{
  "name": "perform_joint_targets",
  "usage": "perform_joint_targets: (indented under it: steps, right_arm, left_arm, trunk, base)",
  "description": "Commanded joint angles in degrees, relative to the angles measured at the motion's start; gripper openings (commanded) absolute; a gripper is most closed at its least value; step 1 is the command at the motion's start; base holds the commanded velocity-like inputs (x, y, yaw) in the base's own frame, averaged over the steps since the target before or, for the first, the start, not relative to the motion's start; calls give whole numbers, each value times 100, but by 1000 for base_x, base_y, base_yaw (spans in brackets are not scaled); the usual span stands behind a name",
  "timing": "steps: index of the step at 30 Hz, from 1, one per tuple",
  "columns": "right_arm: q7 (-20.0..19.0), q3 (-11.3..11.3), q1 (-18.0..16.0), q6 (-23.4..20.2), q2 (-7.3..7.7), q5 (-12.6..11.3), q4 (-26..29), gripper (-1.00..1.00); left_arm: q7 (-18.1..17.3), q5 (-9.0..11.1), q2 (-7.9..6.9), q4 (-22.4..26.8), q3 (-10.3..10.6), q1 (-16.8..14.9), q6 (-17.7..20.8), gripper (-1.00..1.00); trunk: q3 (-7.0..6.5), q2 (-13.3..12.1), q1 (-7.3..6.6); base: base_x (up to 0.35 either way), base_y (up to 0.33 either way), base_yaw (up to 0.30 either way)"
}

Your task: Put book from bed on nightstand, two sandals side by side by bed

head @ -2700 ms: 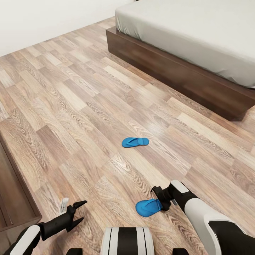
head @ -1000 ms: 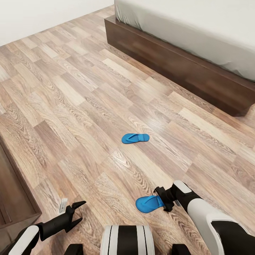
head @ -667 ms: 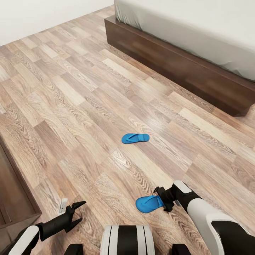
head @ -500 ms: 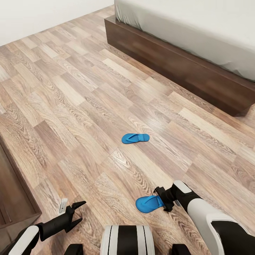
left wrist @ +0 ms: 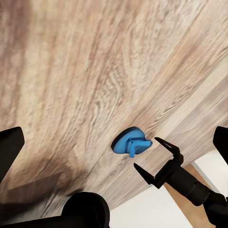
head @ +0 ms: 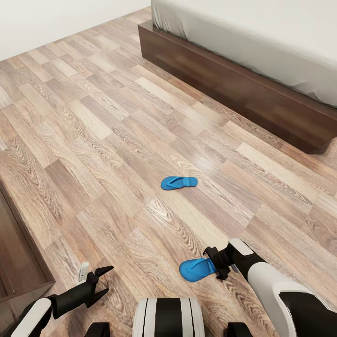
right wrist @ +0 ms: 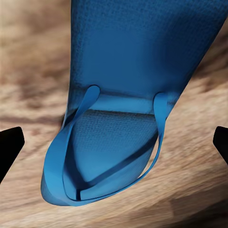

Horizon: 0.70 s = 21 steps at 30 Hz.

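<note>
The right gripper (head: 216,267) is open over the toe end of one blue sandal (head: 196,270), which juts out from its fingers toward the robot's middle, on the wood-plank floor (head: 93,135) and well short of the bed (head: 262,70). In the right wrist view that sandal (right wrist: 128,109) lies between the two dark fingertips (right wrist: 9,147), its strap and toe post facing the camera. The left gripper (head: 100,281) hangs with its black fingers spread apart and nothing between them, near the corner of a dark wooden bench (head: 18,262), farther from the bed than the other claw. The second sandal (head: 179,182) lies flat on the floor, between the robot and the bed's dark-brown side rail, apart from both.
</note>
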<state>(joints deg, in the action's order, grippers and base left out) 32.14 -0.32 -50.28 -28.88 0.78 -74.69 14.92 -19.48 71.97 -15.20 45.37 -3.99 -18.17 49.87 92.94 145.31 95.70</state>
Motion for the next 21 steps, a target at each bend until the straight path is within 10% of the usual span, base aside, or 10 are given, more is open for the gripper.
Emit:
perform_joint_targets:
  steps: [1,21]
  right_arm:
    - [37,-3,0,-22,1,-20,11,100]
    - [36,-3,0,-22,9,-28,11,100]
  left_arm:
    - [-21,-16,1,-2,-14,-2,32,100]
    - [-21,-16,-1,-26,-14,-4,32,100]
  trunk:
    - [3,1,-1]
    - [202,13,22]
  base:
    - [0,0,0]
    - [0,0,0]
